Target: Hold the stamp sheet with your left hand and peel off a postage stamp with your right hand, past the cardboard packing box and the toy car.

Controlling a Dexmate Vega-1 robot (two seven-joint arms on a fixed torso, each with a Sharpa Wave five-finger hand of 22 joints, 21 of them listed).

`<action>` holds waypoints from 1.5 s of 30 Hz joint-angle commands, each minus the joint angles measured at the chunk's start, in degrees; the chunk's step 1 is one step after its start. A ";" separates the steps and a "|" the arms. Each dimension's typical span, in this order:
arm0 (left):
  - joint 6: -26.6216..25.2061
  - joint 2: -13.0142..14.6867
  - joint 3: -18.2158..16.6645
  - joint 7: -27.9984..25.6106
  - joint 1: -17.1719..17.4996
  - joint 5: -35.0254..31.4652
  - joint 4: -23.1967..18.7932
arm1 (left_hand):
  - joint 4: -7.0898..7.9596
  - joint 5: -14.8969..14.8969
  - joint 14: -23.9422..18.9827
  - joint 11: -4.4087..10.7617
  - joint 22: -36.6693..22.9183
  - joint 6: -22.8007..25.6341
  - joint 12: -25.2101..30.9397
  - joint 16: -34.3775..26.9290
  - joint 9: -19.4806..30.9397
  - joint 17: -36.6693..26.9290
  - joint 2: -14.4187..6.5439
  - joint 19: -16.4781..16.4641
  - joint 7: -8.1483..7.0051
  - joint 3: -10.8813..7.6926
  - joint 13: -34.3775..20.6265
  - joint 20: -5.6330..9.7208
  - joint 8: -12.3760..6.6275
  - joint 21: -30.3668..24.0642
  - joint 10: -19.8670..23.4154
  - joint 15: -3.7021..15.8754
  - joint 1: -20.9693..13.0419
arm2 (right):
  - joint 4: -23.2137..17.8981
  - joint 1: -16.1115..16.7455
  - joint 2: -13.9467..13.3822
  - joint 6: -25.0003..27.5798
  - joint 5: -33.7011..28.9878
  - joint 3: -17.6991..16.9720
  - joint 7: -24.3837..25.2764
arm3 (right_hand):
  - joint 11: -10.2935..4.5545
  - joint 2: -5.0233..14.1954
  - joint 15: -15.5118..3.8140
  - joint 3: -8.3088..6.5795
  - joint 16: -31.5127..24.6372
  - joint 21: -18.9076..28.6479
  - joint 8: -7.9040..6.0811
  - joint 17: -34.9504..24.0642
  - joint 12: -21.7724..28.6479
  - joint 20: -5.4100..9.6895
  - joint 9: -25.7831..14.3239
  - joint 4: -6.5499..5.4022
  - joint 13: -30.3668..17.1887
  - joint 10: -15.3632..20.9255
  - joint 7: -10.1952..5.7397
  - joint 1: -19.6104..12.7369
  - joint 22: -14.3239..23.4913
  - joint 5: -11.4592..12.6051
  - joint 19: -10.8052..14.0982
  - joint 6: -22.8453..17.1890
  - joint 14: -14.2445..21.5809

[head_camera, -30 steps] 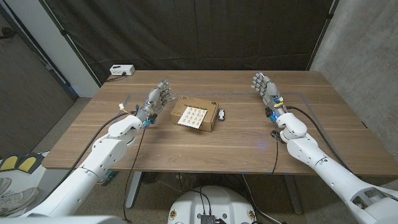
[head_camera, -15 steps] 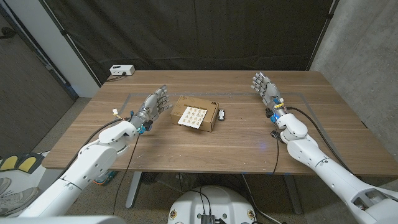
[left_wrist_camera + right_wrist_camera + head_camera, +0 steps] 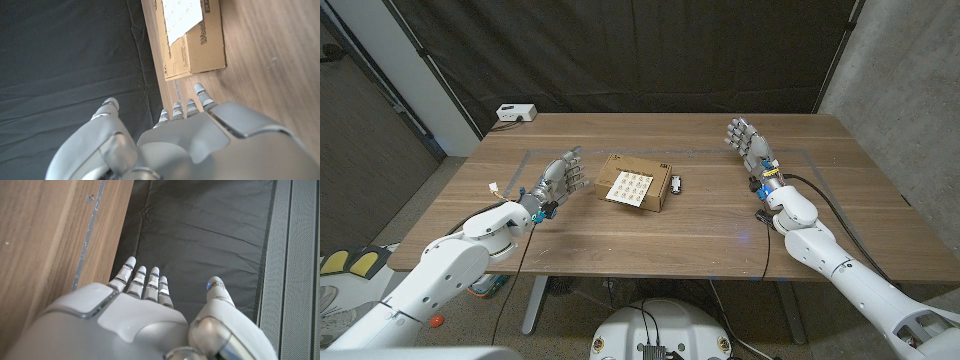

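Table (image 3: 650, 235): is spanning the middle of the head view, carrying everything listed below.
Box (image 3: 638, 182): is lying flat just left of the frame's centre.
Left hand (image 3: 558, 179): is drawing back toward the lower left compared with a second ago, but its fingertips are staying about as close to the box; the hold on the sheet is not yet begun.
Left fingers (image 3: 201, 94): are spread apart, holding nothing, pointing toward the box corner.
Right hand (image 3: 746, 138): is waiting in the upper right of centre, unchanged, well apart from the box.
Right fingers (image 3: 141, 277): are extended and apart, gripping nothing.
Stamp sheet (image 3: 630, 187): is lying on the box top, untouched.
Toy car (image 3: 676, 184): is sitting just right of the box.
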State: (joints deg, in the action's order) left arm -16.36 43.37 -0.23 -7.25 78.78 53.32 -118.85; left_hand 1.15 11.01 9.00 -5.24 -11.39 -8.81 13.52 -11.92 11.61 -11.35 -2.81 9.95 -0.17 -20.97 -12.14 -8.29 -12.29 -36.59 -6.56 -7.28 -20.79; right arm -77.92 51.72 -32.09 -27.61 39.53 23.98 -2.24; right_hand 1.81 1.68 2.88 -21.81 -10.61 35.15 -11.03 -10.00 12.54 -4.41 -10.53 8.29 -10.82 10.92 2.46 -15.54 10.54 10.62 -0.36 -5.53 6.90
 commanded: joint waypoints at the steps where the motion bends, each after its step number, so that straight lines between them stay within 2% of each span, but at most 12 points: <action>1: -4.81 2.72 -3.11 -0.24 3.45 9.91 -3.09 | -0.37 -0.15 0.15 -0.27 -0.15 -0.39 0.02 -0.13 0.11 -0.34 -0.20 7.45 0.50 -0.20 -0.22 -0.09 -0.12 -0.19 -0.37 -0.24 -0.69 | -1.08 1.20 -0.98 -1.12 0.58 -0.12 0.97 | -0.20 -0.15 0.01 0.25 -0.28 -0.02 -0.22 -0.17 0.24 -0.31 -0.09 0.11 -0.05 0.34 0.02 -0.38 0.31 -0.11 0.23 -0.47 0.28; 14: -9.59 6.75 -3.22 -0.35 2.46 17.36 -2.66 | -1.00 -0.41 0.74 -0.59 -0.29 -1.82 -0.29 0.04 0.25 -0.53 -0.17 7.38 1.24 -0.39 -0.41 0.17 0.33 -0.23 -1.56 -0.57 -1.54 | 0.64 0.49 -0.49 -1.86 1.48 0.25 0.05 | -0.16 -0.09 0.02 0.27 -0.30 -0.15 -0.21 -0.17 0.26 -0.40 -0.10 0.11 -0.05 0.46 -0.02 -0.44 0.32 -0.10 0.27 -0.54 0.39; 16: -10.81 7.86 -3.00 -0.23 1.74 18.16 -2.38 | -1.57 -0.44 0.48 -0.60 -0.34 -1.81 -0.21 -0.06 0.31 -0.56 0.01 6.73 1.65 -0.53 -0.48 0.11 0.24 -0.47 -1.57 -0.67 -2.25 | 0.91 0.33 -0.38 -1.90 1.58 0.29 -0.11 | -0.17 -0.09 0.02 0.28 -0.30 -0.17 -0.22 -0.17 0.26 -0.42 -0.10 0.11 -0.05 0.46 -0.02 -0.44 0.32 -0.10 0.27 -0.58 0.40; 19: -12.01 8.83 -2.60 -0.28 0.80 19.24 -1.93 | -3.18 -0.42 -0.46 -0.97 -0.50 -1.06 0.20 -0.36 0.47 -0.66 0.47 5.20 3.22 -0.96 -0.67 -0.65 -0.22 -1.10 -1.19 -0.97 -4.36 | 1.24 0.08 -0.32 -1.87 1.65 0.34 -0.37 | -0.16 -0.07 0.03 0.29 -0.28 -0.19 -0.21 -0.17 0.25 -0.40 -0.10 0.10 -0.05 0.46 0.01 -0.45 0.32 -0.10 0.32 -0.59 0.39; 23: -13.96 9.66 -1.88 0.85 -0.90 21.88 -0.49 | -3.85 -0.43 -1.41 -1.00 -0.62 -0.25 0.67 -0.66 0.53 -0.75 0.69 4.26 4.34 -1.10 -0.76 -0.57 -0.56 -1.54 -0.41 -1.14 -5.25 | 1.58 -0.17 -0.21 -1.78 1.73 0.32 -0.52 | -0.17 -0.05 0.02 0.30 -0.29 -0.22 -0.20 -0.17 0.24 -0.41 -0.10 0.09 -0.05 0.47 -0.05 -0.46 0.32 -0.09 0.34 -0.59 0.42; 25: -14.94 9.97 -1.35 1.35 -1.86 23.12 0.27 | -4.05 -0.45 -1.57 -1.09 -0.66 -0.02 0.80 -0.69 0.55 -0.78 0.78 3.88 4.51 -1.12 -0.80 -0.69 -0.63 -1.71 -0.20 -1.14 -5.50 | 1.86 -0.33 -0.10 -1.79 1.85 0.30 -0.72 | -0.17 -0.04 0.05 0.30 -0.29 -0.23 -0.20 -0.17 0.24 -0.41 -0.10 0.09 -0.05 0.47 -0.07 -0.47 0.33 -0.09 0.34 -0.60 0.43; 27: -15.62 10.19 -0.84 1.98 -2.68 24.06 0.96 | -4.37 -0.48 -2.19 -1.23 -0.73 0.89 1.06 -0.87 0.58 -0.86 0.94 3.24 5.33 -1.13 -0.85 -1.13 -0.95 -2.02 0.19 -1.19 -5.89 | 2.08 -0.43 -0.01 -1.80 1.83 0.27 -0.77 | -0.17 -0.03 0.07 0.30 -0.28 -0.25 -0.19 -0.17 0.24 -0.41 -0.10 0.09 -0.04 0.47 -0.12 -0.47 0.33 -0.09 0.35 -0.59 0.42; 30: -16.64 10.37 -0.10 2.84 -3.91 25.53 2.10 | -5.01 -0.57 -3.91 -1.38 -0.87 2.85 2.16 -1.28 0.64 -1.05 1.29 1.10 5.95 -1.07 -0.96 -1.75 -1.52 -2.99 2.27 -0.98 -6.67 | 2.37 -0.61 0.08 -1.71 1.84 0.23 -0.89 | -0.17 0.00 0.05 0.31 -0.29 -0.28 -0.19 -0.17 0.23 -0.42 -0.10 0.08 -0.04 0.47 -0.14 -0.49 0.33 -0.08 0.37 -0.62 0.45; 34: -17.78 10.66 1.01 4.04 -5.57 26.66 3.54 | -6.12 -0.71 -9.47 -0.48 -0.97 8.66 5.01 -2.41 0.63 -1.21 1.60 -3.99 6.18 -1.10 -1.01 -0.90 -3.13 -5.33 8.23 0.26 -8.19 | 2.82 -0.82 0.27 -1.72 1.94 0.15 -1.20 | -0.16 0.04 0.05 0.31 -0.29 -0.32 -0.25 -0.17 0.22 -0.41 -0.10 0.07 -0.04 0.47 -0.23 -0.51 0.33 -0.07 0.38 -0.80 0.47; 37: -18.80 10.74 1.85 4.66 -6.89 27.55 4.52 | -6.54 -0.78 -12.68 -0.53 -1.04 11.39 6.25 -3.00 0.58 -1.26 1.53 -6.94 7.44 -1.17 -0.92 -0.52 -3.76 -6.76 10.92 0.31 -8.87 | 3.08 -0.90 0.32 -1.73 1.83 0.08 -1.28 | 0.04 0.07 0.03 0.32 -0.28 -0.37 -0.25 -0.18 0.34 -0.44 -0.10 0.07 -0.04 0.79 -0.21 -0.52 0.34 -0.06 0.42 -0.84 0.47; 40: -19.75 10.83 2.61 4.79 -8.05 28.18 5.17 | -7.10 -0.77 -15.05 -1.01 -1.15 13.48 7.09 -3.27 0.51 -1.24 1.59 -9.21 8.35 -1.32 -0.73 -0.23 -4.14 -7.98 12.87 0.35 -9.75 | 3.21 -0.77 0.28 -1.86 1.90 -0.16 -1.34 | 0.08 0.08 0.05 0.33 -0.28 -0.40 -0.24 -0.18 0.34 -0.44 -0.10 0.06 -0.04 0.81 -0.22 -0.53 0.34 -0.06 0.42 -0.84 0.48; 45: -20.89 10.92 3.31 3.62 -9.24 28.98 5.53 | -7.68 -0.79 -19.61 -0.61 -1.46 17.34 8.81 -3.89 0.39 -1.24 1.46 -12.70 9.06 -1.52 -0.40 -0.34 -4.81 -10.17 17.13 1.05 -10.89 | 3.50 -0.66 0.40 -2.07 2.09 -0.47 -1.54 | 0.17 0.10 0.08 0.35 -0.28 -0.46 -0.23 -0.18 0.33 -0.47 -0.10 0.05 -0.04 0.82 -0.24 -0.54 0.34 -0.06 0.43 -0.87 0.51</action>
State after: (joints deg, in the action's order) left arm -34.16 53.69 1.06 -3.62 72.85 79.48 -115.30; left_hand -6.03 10.35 -8.67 -5.99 -12.58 6.95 21.53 -15.31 11.97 -12.41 -1.23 -1.36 7.30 -22.30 -12.54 -8.51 -16.72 -45.74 8.73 -6.45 -30.66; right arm -75.16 51.10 -31.90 -29.44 41.38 24.08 -3.29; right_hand 2.04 1.68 2.87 -21.64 -10.61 34.74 -11.03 -9.99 12.54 -4.61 -10.52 8.46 -10.65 11.14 2.05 -15.54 10.81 10.62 -0.15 -5.93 6.90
